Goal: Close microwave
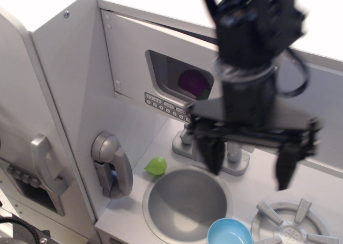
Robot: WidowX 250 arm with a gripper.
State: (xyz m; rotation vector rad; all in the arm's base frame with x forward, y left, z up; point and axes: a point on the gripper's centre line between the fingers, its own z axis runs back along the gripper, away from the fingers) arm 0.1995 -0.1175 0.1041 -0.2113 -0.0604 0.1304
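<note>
The microwave [134,61] is a white compartment at the top of the toy kitchen. Its white door has a dark rounded window [179,78] with a purple object behind it and a grey button row [166,105] below. The door lies nearly flat against the box; a thin dark gap shows along its top edge. Its silver handle is hidden behind the arm. My gripper [247,161] hangs in front of the door's right side, above the sink, with its two black fingers [210,153] spread wide apart and holding nothing.
A round grey sink [185,201] lies below, with a grey faucet base [182,142] behind it. A green object [156,165] sits left of the sink, a blue cup [229,233] at its front. A grey toy phone [111,163] hangs on the left wall. A stove burner [292,228] is lower right.
</note>
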